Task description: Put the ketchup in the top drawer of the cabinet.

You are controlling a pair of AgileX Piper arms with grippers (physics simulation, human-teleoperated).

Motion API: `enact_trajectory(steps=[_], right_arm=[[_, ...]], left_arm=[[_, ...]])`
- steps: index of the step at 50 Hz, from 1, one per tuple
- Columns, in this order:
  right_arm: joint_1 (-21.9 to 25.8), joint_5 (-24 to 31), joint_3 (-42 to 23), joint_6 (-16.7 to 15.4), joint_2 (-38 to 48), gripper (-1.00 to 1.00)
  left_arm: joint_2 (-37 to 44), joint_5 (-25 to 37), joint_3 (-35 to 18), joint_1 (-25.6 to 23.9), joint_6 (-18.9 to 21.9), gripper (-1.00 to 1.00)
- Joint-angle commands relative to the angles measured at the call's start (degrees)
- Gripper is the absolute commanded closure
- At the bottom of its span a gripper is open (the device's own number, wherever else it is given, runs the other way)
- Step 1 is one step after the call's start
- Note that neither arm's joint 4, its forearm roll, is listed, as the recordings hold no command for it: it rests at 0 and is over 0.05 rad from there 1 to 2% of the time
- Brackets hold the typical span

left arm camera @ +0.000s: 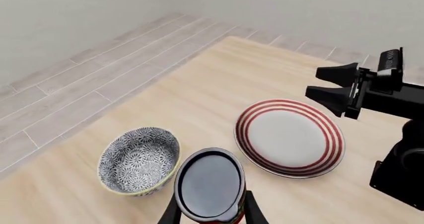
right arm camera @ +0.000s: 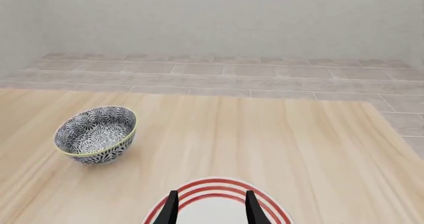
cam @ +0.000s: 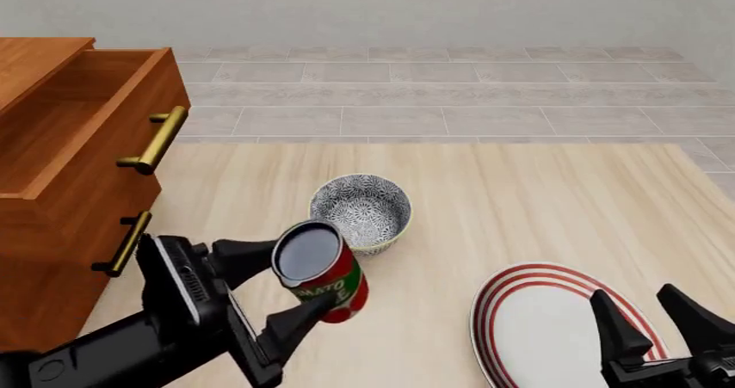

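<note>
Left end effector clamps the ketchup (tilted, lifted); right end effector gapes above the plate.

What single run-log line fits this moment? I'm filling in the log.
left gripper: shut on ketchup, lifted, tilted | top drawer: open | right gripper: open above plate

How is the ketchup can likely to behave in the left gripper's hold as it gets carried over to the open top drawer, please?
The ketchup looks rigid, so the left gripper probably won't dent it. Its sides are smooth and round, and it already sits tilted between the fingers, so it might rotate or slip if jolted. Set down on its side, it would likely roll; the top drawer should contain that.
</note>
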Motion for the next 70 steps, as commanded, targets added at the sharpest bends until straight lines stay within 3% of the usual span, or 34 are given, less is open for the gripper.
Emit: enact_trajectory(steps=[1, 12, 18, 21, 30, 34, 36, 55, 61, 67, 70], right_arm=[[-0.17, 0.55, 0.0, 0.06, -0.64, -1.0], [-0.31, -0.63, 0.0, -0.44, 0.85, -1.0], [-0.6, -0.71, 0.0, -0.62, 0.86, -1.0], [-0.9, -0.02, 0.0, -2.88, -0.05, -1.0], [-0.68, -0.51, 0.0, -2.32, 0.47, -1.0], [-0.69, -0.65, 0.0, -2.74, 0.84, -1.0], [-0.51, -0.87, 0.0, -2.57, 1.08, -1.0], [-0.46, -1.02, 0.0, -2.1, 1.39, -1.0], [-0.71, 0.5, 0.0, -1.84, -0.21, -1.0], [-0.74, 1.47, 0.0, -1.46, -0.73, -1.0], [-0.85, 1.72, 0.0, -1.51, -1.16, -1.0]], left_arm=[[-6.08, 6.52, 0.31, 3.43, 2.42, 1.0], [-12.22, 15.12, -1.36, 7.57, 1.38, 1.0], [-15.47, 20.29, -3.0, 10.65, 2.01, 1.0], [-16.9, 22.34, -3.98, 11.51, 2.46, 1.0], [-23.93, 27.6, -4.87, 15.49, 4.69, 1.0], [-24.8, 31.41, -7.58, 16.43, 3.48, 1.0], [-25.54, 34.41, -8.72, 19.02, 4.9, 1.0], [-28.15, 49.65, -21.17, 18.48, 5.33, 1.0], [-28.36, 52.55, -22.73, 21.72, 5.65, 1.0], [-27.15, 56.92, -28.31, 26.99, 5.69, 1.0], [-26.28, 57.62, -29.25, 26.65, 6.25, 1.0]])
